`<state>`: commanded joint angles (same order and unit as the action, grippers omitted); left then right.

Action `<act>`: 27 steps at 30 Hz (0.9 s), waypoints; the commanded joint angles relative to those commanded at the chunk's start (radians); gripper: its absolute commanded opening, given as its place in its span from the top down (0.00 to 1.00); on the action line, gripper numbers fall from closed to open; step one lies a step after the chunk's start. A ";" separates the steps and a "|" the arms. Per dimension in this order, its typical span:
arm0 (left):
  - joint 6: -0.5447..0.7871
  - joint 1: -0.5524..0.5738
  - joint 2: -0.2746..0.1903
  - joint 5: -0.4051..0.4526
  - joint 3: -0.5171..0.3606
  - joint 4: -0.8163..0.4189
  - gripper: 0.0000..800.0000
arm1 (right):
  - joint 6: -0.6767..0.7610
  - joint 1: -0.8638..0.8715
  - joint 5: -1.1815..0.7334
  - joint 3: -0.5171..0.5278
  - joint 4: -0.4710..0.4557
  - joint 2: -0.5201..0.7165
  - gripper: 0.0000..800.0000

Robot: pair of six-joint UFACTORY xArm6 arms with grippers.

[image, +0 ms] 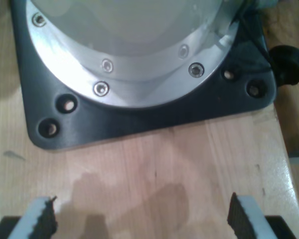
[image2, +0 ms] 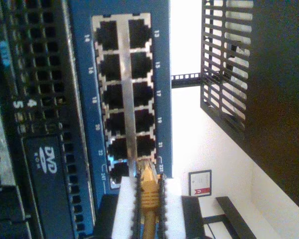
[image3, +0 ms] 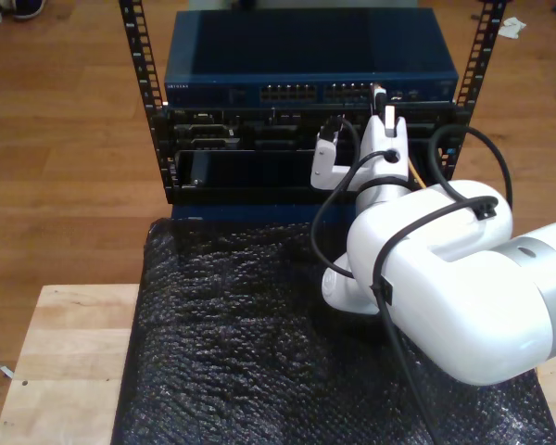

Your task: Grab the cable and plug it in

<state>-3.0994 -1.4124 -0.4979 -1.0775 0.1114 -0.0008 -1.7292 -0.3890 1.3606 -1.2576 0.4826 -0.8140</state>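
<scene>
The yellow cable (image2: pixel 148 196) runs up between the white pads of my second gripper (image2: pixel 147 201), which is shut on it. Its small clear plug (image2: pixel 145 167) points at the last row of ports on the blue switch (image2: pixel 84 99), by the port marked 23; whether it is inside I cannot tell. In the exterior view my second gripper (image3: pixel 382 97) is pressed up to the switch's port row (image3: pixel 352 92), and a bit of yellow cable (image3: pixel 413 176) shows behind the wrist. My first gripper (image: pixel 142 219) stands open over bare wood, nothing between its fingers.
A black rack (image3: pixel 148 102) holds the switch above darker units, one with a DVD drive (image2: pixel 45 169). A black bubble-wrap mat (image3: pixel 232 343) covers the wooden table (image3: pixel 65 352). A black base plate (image: pixel 139 117) with a silver flange lies ahead of my first gripper.
</scene>
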 joint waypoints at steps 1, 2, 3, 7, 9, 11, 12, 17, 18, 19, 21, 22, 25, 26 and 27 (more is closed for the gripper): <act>-0.002 0.000 0.000 0.000 0.000 0.000 0.00 | 0.000 -0.002 0.000 -0.003 0.000 -0.002 1.00; 0.000 0.000 0.000 0.000 0.000 0.000 0.00 | 0.000 0.000 0.000 -0.009 0.000 -0.002 1.00; -0.002 0.000 0.000 0.000 0.000 0.000 0.00 | 0.000 0.000 0.000 -0.011 0.000 -0.002 1.00; -0.002 0.000 0.000 0.000 0.000 0.000 0.00 | 0.000 0.000 -0.008 -0.017 0.000 -0.003 1.00; -0.002 0.000 0.000 0.000 0.000 0.000 0.00 | 0.000 0.000 -0.020 -0.017 0.000 -0.003 1.00; 0.000 0.000 0.000 0.000 0.000 0.000 0.00 | 0.000 0.000 -0.025 -0.028 0.000 -0.006 1.00; -0.002 0.000 0.000 0.000 0.000 0.000 0.00 | 0.000 0.000 -0.026 -0.032 0.000 -0.012 1.00; -0.002 0.000 0.000 0.000 0.000 0.000 0.00 | 0.002 0.000 -0.032 -0.049 0.000 -0.018 1.00; 0.000 0.000 0.000 0.000 0.000 0.000 0.00 | 0.002 0.000 -0.032 -0.049 0.000 -0.018 1.00; -0.002 0.000 0.000 0.000 0.000 0.000 0.00 | 0.003 0.000 -0.032 -0.049 0.000 -0.018 1.00; -0.002 0.000 0.000 0.000 0.000 0.000 0.00 | 0.005 0.002 -0.032 -0.048 0.000 -0.018 1.00; -0.002 0.000 0.000 0.000 0.000 0.000 0.00 | 0.008 0.002 -0.034 -0.046 0.000 -0.017 1.00; -0.002 0.000 0.000 0.000 0.000 0.000 0.00 | 0.023 0.006 -0.035 -0.040 0.000 -0.014 0.92; -0.002 0.000 0.000 0.000 0.000 0.000 0.00 | 0.029 0.008 -0.037 -0.037 -0.002 -0.012 0.86; -0.002 0.000 0.000 0.000 0.000 0.000 0.00 | 0.031 0.008 -0.040 -0.031 -0.003 -0.012 0.83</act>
<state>-3.1009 -1.4124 -0.4979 -1.0775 0.1114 -0.0008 -1.6985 -0.3813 1.3207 -1.2883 0.4795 -0.8263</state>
